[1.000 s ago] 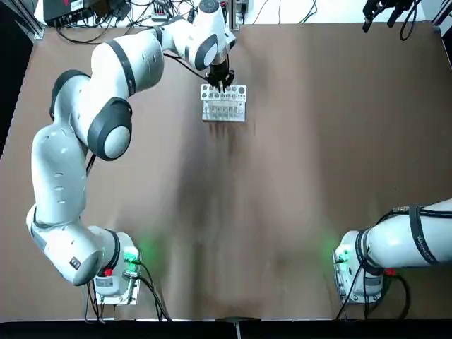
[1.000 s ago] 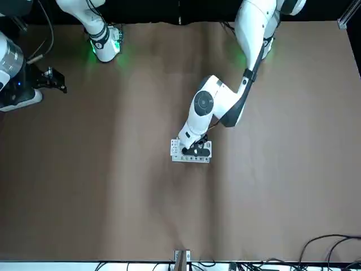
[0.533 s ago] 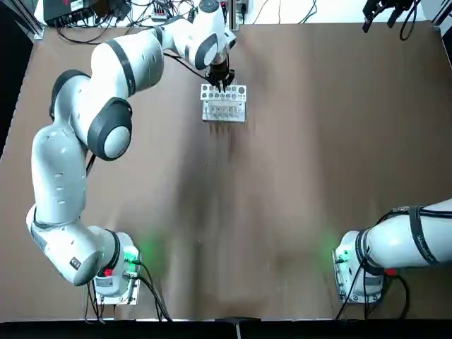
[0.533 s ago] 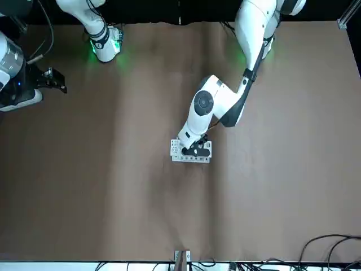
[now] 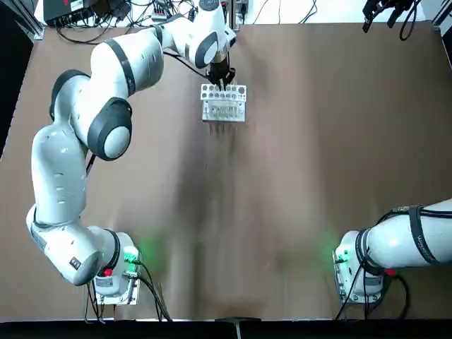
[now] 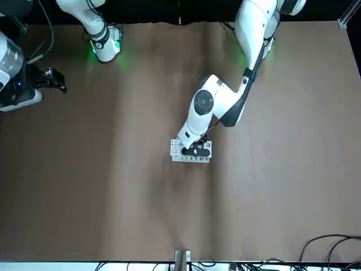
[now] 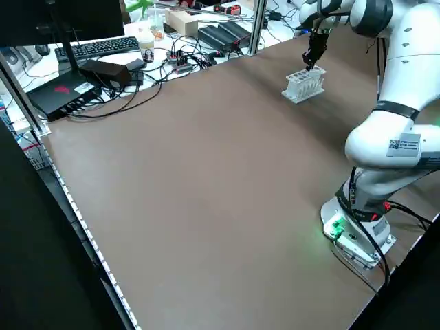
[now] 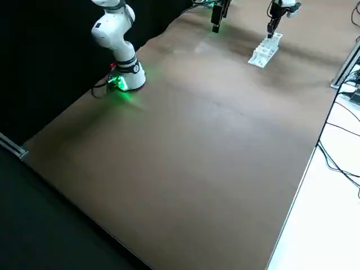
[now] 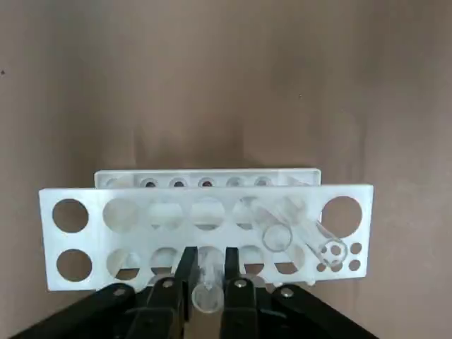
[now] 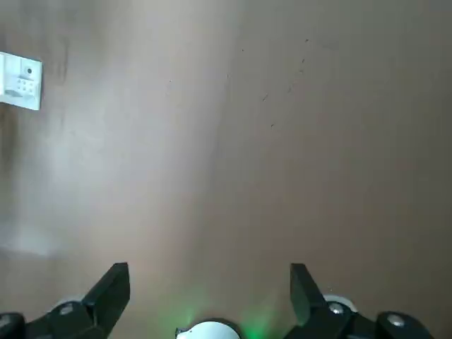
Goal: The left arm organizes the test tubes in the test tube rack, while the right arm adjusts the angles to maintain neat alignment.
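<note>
Left gripper [image 9: 208, 272] sits right over the test tube rack [image 9: 70, 240], fingers pinched on 1 clear test tube [image 9: 207, 295] at the rack's near row of holes; only the tube's open rim and a short stretch show between the pads, the lower end is hidden. Just beside the gripper, 2 more tubes [image 9: 286, 222] lean tilted through the rack's holes toward one end; how deep they sit cannot be made out. In the top view the left gripper [image 5: 221, 76] covers the rack's [image 5: 224, 103] far edge, and the tubes are too thin to pick out. Right gripper [image 10: 208, 282] is parked far off at the table's far right corner, fingers spread wide over bare brown tabletop [image 10: 282, 141], holding nothing.
</note>
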You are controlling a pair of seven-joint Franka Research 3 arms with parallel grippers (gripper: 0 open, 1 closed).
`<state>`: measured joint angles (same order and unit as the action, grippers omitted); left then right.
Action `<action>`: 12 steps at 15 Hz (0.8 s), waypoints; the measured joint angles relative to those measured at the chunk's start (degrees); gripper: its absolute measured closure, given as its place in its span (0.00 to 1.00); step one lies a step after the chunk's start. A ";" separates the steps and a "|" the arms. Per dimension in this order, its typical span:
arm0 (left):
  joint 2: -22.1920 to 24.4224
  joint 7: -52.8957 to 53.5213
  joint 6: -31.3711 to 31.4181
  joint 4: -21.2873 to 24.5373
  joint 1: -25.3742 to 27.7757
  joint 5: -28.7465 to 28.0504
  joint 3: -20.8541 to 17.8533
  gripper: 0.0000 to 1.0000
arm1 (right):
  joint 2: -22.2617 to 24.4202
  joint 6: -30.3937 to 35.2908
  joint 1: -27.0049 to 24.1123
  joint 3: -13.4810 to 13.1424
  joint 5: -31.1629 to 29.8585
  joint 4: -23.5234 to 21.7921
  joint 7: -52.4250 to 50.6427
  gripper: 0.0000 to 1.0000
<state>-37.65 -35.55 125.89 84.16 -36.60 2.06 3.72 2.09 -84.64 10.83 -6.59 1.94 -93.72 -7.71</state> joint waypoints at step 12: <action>0.00 -0.01 -0.07 -0.04 0.00 0.00 -0.01 0.82 | 0.00 0.00 0.02 0.00 0.00 0.00 0.00 0.00</action>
<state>-37.65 -35.56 125.83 84.11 -36.60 2.06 3.71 2.09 -84.64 10.84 -6.59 1.94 -93.72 -7.71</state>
